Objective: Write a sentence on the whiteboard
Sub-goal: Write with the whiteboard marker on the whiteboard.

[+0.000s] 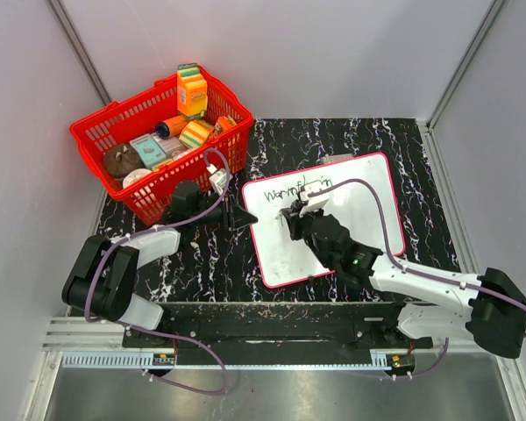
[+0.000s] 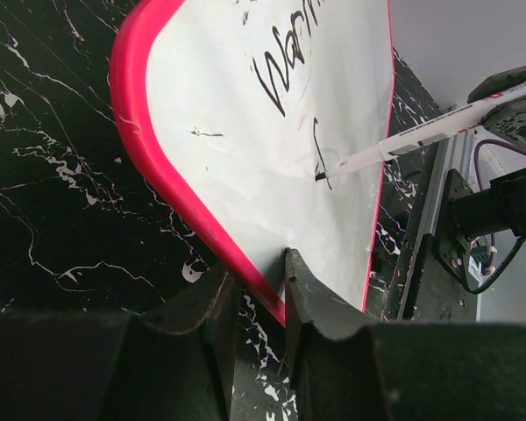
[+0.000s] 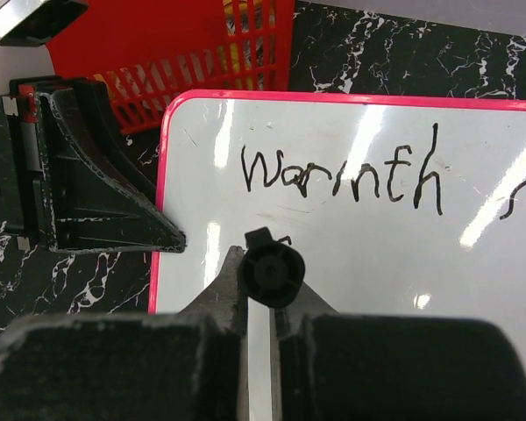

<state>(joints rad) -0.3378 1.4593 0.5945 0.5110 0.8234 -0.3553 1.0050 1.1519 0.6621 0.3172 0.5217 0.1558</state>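
The whiteboard [image 1: 364, 197], white with a pink frame, lies tilted on the black marbled table. "Warmth" and more letters run along its top, and a small stroke starts a second line. My left gripper [image 1: 243, 217] is shut on the board's left edge; in the left wrist view [image 2: 254, 267] its fingers straddle the pink frame [image 2: 136, 114]. My right gripper [image 1: 291, 217] is shut on a marker [image 2: 421, 133] whose tip touches the board below "Warmth". In the right wrist view the marker's black end [image 3: 272, 274] sits between my gripper's [image 3: 267, 263] fingers, above the board [image 3: 377, 281].
A red basket [image 1: 131, 103] full of grocery items stands at the back left, close to the board's corner, and shows in the right wrist view [image 3: 202, 53]. A small grey object [image 1: 337, 159] lies at the board's top edge. Walls enclose the table.
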